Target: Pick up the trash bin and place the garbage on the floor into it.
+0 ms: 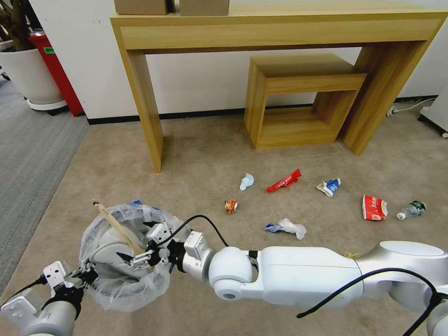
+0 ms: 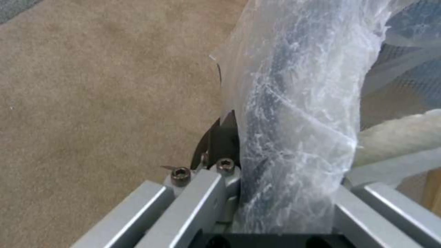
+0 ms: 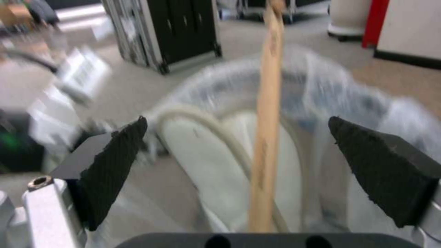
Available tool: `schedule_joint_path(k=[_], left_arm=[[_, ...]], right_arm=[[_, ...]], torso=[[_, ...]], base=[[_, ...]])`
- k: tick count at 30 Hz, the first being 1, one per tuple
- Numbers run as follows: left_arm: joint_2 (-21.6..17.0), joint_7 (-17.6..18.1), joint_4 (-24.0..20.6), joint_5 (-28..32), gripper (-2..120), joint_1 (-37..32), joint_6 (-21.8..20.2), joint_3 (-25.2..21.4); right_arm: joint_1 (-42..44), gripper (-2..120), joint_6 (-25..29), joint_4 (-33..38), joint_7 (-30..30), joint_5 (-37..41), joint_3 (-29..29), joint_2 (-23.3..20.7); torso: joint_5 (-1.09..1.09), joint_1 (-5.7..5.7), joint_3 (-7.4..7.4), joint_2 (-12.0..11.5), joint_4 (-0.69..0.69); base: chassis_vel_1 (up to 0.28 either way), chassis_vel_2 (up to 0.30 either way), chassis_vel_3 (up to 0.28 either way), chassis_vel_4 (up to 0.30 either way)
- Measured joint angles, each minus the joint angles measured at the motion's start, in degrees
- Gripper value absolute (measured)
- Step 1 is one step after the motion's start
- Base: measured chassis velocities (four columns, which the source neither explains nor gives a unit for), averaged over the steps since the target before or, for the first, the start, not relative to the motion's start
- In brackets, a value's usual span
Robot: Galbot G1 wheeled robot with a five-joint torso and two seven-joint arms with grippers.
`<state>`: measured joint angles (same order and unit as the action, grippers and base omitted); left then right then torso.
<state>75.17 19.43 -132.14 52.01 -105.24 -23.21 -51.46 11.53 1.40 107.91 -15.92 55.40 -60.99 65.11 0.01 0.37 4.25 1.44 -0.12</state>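
Left claw (image 1: 86,273) clamps the bin's (image 1: 125,261) near rim, holding it over the floor (image 1: 200,154). Right claw (image 1: 140,249) hangs spread above its mouth, the stick (image 1: 119,228) leaning between my fingers; remaining garbage (image 1: 283,180) lies rightward, nearer my right arm.

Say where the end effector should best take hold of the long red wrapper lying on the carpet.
Probably across the middle of the red wrapper, coming straight down from above. It lies flat and slanted on the floor, long and narrow, with open carpet on both long sides for the fingers.
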Motion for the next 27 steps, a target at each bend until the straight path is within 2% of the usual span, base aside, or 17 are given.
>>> schedule_joint_path(k=[3,8,10,11,13,14,15,18,20,22,23,27], left_arm=[[0.16,0.0,-0.01,-0.04,0,-0.12,-0.01,-0.18],[-0.01,-0.01,0.01,-0.03,0,-0.27,-0.04,-0.42],[-0.23,0.0,0.21,0.01,0,-0.28,-0.1,-0.47],[-0.23,0.0,0.21,0.01,0,-0.28,-0.1,-0.47],[-0.43,-0.01,0.35,0.01,0,-0.27,-0.13,-0.48],[-0.59,0.0,0.44,0.03,0,-0.25,-0.13,-0.49],[-0.59,0.0,0.44,0.03,0,-0.25,-0.13,-0.49],[-1.13,-0.01,0.74,0.13,0,-0.18,-0.16,-0.49],[-1.14,-0.01,0.74,0.14,0,-0.18,-0.16,-0.49],[-1.56,-0.01,0.96,0.17,0,-0.2,-0.21,-0.46],[-1.56,-0.01,0.96,0.17,0,-0.2,-0.21,-0.46],[-2.21,-0.15,1.36,0.24,0,-0.31,-0.32,-0.11]], right_arm=[[1.17,100,1.6,0.54,1.33,-0.25,1.82,-0.24],[5.28,100,4.68,0.88,4.74,-1.55,8.53,-1.89],[8.88,100,6.21,1.09,6.62,-1.89,14.11,-3.07],[8.88,100,6.21,1.09,6.62,-1.89,14.11,-3.07],[11.76,100,6.89,1.28,7.81,-2.05,18.4,-3.95],[13.82,100,7.2,1.43,8.56,-2.13,21.79,-4.54],[13.82,100,7.2,1.43,8.56,-2.13,21.79,-4.54],[18.74,100,7.67,1.86,9.65,-2.31,31.32,-5.79],[19.01,100,7.68,1.89,9.71,-2.33,31.9,-5.85],[22.44,100,7.83,2.47,10.17,-2.4,38.67,-7.04],[22.44,100,7.83,2.47,10.17,-2.4,38.67,-7.04],[29.22,100,7.82,4.14,9.28,-2.4,49.91,-9.13]], torso=[[0.0,0.0,0.0,0.0,0.01],[0.0,0.0,0.0,0.0,0.0],[0.01,0.0,0.0,0.0,0.0],[0.01,0.0,0.0,0.0,0.0],[0.0,0.0,0.0,0.0,0.0],[0.01,0.0,0.0,0.0,0.0],[0.01,0.0,0.0,0.0,0.0],[0.01,0.0,0.0,0.0,0.0],[0.01,0.0,0.0,0.0,0.0],[0.01,0.0,0.0,0.0,0.0],[0.01,0.0,0.0,0.0,0.0],[0.01,0.0,0.0,0.0,0.01]], base=[[0.0,0.0,0.0,0.0],[0.0,0.0,0.0,0.0],[0.0,0.0,0.0,0.0],[0.0,0.0,0.0,0.0],[0.0,0.0,0.0,0.0],[0.0,0.0,0.0,0.0],[0.0,0.0,0.0,0.0],[0.0,0.0,0.0,0.0],[0.0,0.0,0.0,0.0],[0.0,0.0,0.0,0.0],[0.0,0.0,0.0,0.0],[0.0,0.0,0.0,0.0]])
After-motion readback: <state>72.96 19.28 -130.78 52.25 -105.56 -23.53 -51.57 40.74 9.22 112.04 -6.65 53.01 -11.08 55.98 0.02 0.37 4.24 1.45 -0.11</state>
